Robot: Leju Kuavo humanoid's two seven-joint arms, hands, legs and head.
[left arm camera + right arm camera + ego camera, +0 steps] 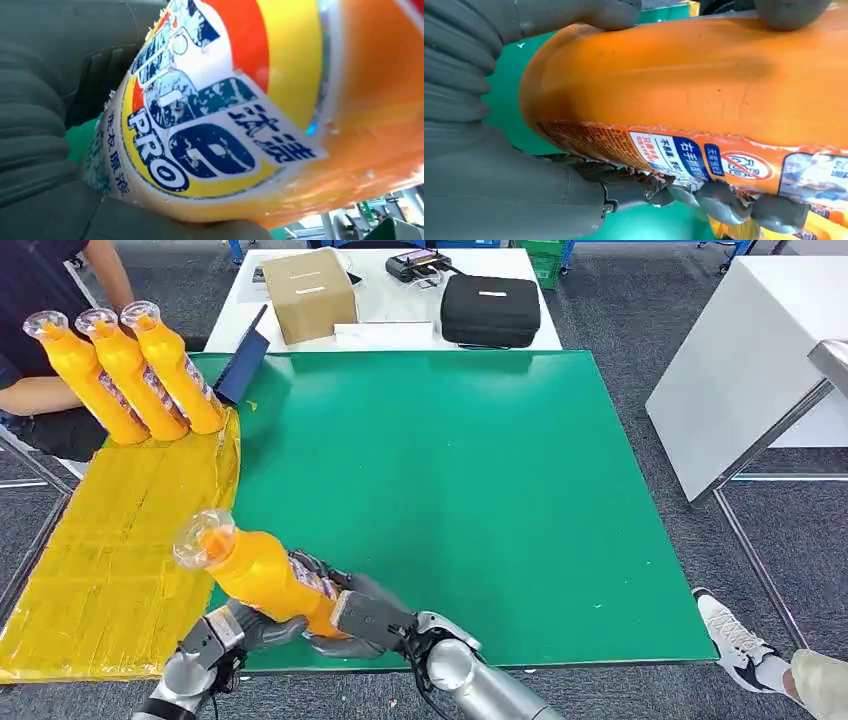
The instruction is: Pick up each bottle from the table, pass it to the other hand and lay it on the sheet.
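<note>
Both hands are gripping the orange bottle (pixel 262 573) over the counter's (pixel 450 490) near left corner, beside the yellow sheet (pixel 120 540): right hand (pixel 345 615) wrapping its base, left hand (pixel 240 628) underneath. If either is letting go early, the tilted bottle is likely slipping off the near edge.

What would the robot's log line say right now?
phase: handover | orange bottle: gripped by left hand and right hand | sheet: three bottles standing
</note>
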